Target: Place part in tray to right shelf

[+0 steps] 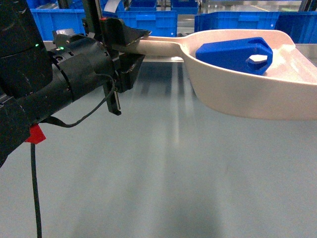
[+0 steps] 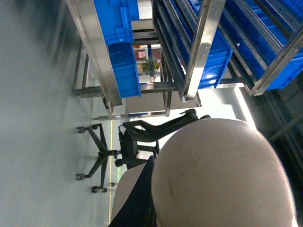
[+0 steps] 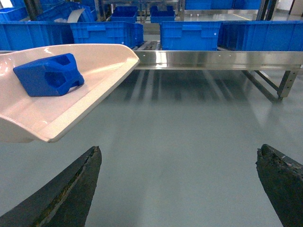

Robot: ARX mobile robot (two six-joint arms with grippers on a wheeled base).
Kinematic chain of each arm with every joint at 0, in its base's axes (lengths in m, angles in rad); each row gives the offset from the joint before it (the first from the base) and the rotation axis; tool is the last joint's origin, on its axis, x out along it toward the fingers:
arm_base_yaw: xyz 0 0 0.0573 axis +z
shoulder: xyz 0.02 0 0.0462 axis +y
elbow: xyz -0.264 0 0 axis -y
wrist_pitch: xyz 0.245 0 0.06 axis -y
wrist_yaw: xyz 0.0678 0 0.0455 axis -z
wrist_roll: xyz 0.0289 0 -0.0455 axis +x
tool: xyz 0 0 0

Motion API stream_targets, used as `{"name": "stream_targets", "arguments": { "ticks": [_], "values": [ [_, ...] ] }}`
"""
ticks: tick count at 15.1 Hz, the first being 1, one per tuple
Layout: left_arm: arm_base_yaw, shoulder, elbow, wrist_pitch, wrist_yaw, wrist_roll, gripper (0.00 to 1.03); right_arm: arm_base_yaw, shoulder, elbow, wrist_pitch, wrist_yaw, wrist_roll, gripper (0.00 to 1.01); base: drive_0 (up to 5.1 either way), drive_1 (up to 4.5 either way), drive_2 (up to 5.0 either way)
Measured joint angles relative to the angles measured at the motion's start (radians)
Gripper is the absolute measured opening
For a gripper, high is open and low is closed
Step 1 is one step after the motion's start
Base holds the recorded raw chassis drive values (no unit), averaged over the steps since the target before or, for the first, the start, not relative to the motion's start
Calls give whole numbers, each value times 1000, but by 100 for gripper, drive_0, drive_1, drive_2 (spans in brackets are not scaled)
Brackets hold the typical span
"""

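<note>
The pale beige-pink tray [image 1: 237, 94] hangs level in the air above the grey floor. My left gripper [image 1: 132, 47] is shut on its long flat handle. The blue part [image 1: 233, 54] lies in the pan, its round hole facing sideways. In the left wrist view the tray's underside [image 2: 222, 175] fills the lower right beside one dark finger [image 2: 139, 198]. The right wrist view shows the tray [image 3: 90, 94] and part [image 3: 47, 74] at upper left. My right gripper [image 3: 178, 150] is open with nothing between its fingers, below and right of the tray. The right shelf's steel rail [image 3: 213, 59] runs across behind.
Blue crates [image 3: 189, 35] stand in a row on the shelf, also behind the tray in the head view [image 1: 148, 22]. A shelf leg [image 3: 286, 82] stands at the far right. The left wrist view shows an office chair [image 2: 137, 137] and steel racks [image 2: 199, 47] holding crates.
</note>
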Motion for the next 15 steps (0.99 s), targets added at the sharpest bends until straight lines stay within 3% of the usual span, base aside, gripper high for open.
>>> {"name": "stream_targets", "arguments": {
  "ticks": [2,10,15],
  "values": [
    [0,0,0,2,0,0,17,0,0,0,1,0,0,98,0,0,0],
    [0,0,0,-2,2,1,17,0,0,0,-3,0,0,98,303,186,-499],
    [-2,0,0,0,3,0,17,0,0,0,-2,0,0,98,4,394,-386]
  ]
}}
